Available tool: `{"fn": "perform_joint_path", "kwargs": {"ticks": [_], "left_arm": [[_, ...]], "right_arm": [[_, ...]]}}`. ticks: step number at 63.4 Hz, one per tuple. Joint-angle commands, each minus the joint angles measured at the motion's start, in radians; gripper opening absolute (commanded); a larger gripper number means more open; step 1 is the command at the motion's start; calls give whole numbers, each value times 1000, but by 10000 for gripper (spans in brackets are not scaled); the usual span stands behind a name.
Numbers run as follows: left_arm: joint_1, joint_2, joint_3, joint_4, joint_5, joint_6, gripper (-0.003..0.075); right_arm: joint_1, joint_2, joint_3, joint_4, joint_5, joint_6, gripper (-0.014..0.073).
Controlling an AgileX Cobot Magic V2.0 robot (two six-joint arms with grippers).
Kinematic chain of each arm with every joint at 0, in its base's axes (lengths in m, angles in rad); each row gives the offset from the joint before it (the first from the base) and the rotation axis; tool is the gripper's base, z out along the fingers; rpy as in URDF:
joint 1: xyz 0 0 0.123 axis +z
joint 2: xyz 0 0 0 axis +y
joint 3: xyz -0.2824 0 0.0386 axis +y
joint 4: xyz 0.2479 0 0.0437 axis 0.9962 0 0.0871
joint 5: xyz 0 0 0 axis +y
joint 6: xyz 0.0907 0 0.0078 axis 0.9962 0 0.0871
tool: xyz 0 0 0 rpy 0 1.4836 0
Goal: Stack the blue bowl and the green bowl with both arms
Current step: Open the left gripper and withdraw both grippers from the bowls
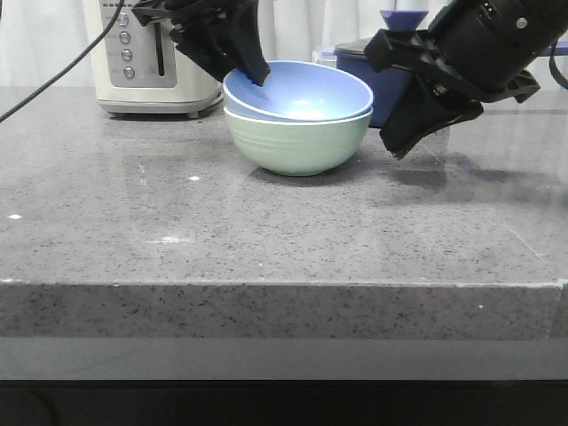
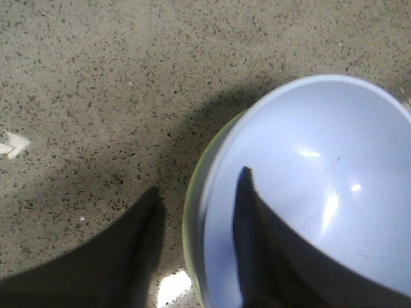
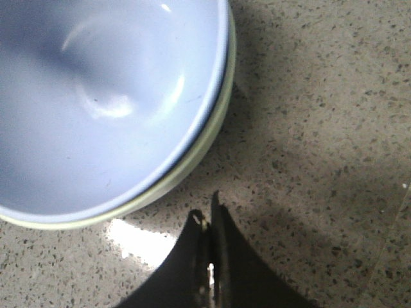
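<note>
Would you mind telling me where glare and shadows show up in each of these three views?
Front view: a soft highlight inside the glossy periwinkle-blue bowl, with shadows of the arms on the grey speckled stone counter. Left wrist view: small bright glints on the blue bowl's inner wall and a dark shadow beside its rim. Right wrist view: a white glare patch on the counter beside the pale mint-green bowl.

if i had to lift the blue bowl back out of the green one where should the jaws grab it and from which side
Grip the blue bowl by its rim, one jaw inside and one outside. It sits tilted in the green bowl, its rim raised on the left, toaster side, so there is likely most room there. Come from above on that side, where the left gripper already straddles the rim.
</note>
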Motion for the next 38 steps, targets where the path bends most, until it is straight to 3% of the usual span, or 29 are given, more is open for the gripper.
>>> {"fn": "perform_joint_path", "kwargs": {"ticks": [1, 22, 38], "left_arm": [[-7, -74, -35, -30, -48, -12, 356], [-7, -288, 13, -14, -28, -12, 347], [26, -566, 363, 4, -158, -12, 347]], "right_arm": [[0, -38, -27, 23, -39, -8, -63], [0, -38, -27, 23, -39, -8, -63], [0, -38, -27, 23, -39, -8, -63]]}}
